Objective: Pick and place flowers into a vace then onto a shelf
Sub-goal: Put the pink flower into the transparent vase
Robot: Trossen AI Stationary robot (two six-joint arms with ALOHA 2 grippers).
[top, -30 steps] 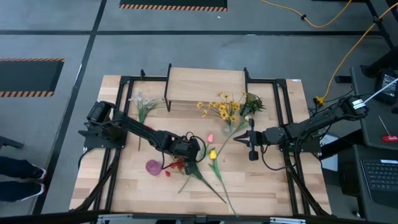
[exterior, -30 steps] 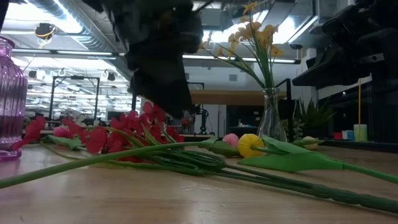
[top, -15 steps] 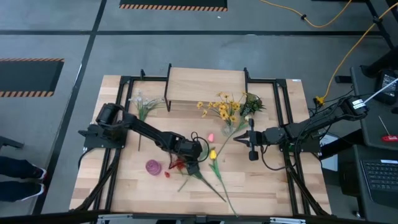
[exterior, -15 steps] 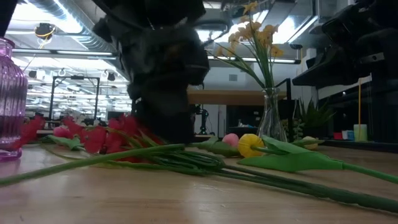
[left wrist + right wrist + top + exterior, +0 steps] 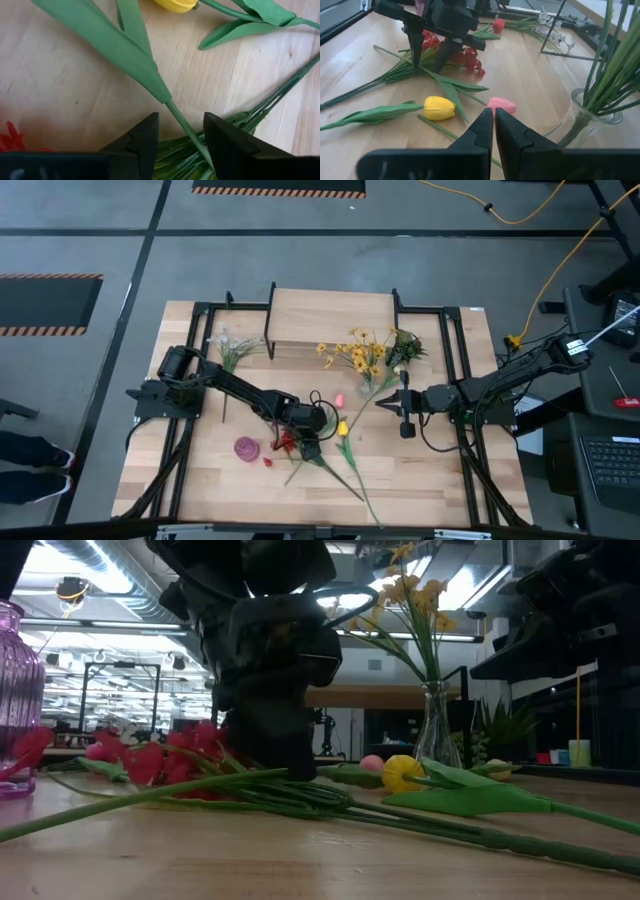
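Purple vase (image 5: 246, 447): upright on the bench (image 5: 430, 480), left of the pile of stems.

Left gripper (image 5: 304, 444): lowered onto the red berry spray (image 5: 285, 444), fingers (image 5: 142, 142) spread and straddling a green stalk (image 5: 185, 130), not closed on it. The step in hand appeared to be the pick of one stem; the next move called for clenching on a single stalk, lifting it clear of the tangle, then carrying it left to the purple vase.

Flowers: yellow tulip (image 5: 342, 427) and pink tulip (image 5: 338, 399) lay loose mid-bench; white blossoms (image 5: 224, 342) lay far left by the shelf (image 5: 330, 315); yellow blossoms (image 5: 362, 355) already stood in a glass vase (image 5: 434, 735).

Right gripper (image 5: 405, 404): waiting right of centre, fingers (image 5: 475, 131) clenched, empty.

Views: both wrist views showed the stalk between the spread fingers. The low view showed the fingers down at bench level among the stems. The high view showed the shelf, bare, at the far edge.
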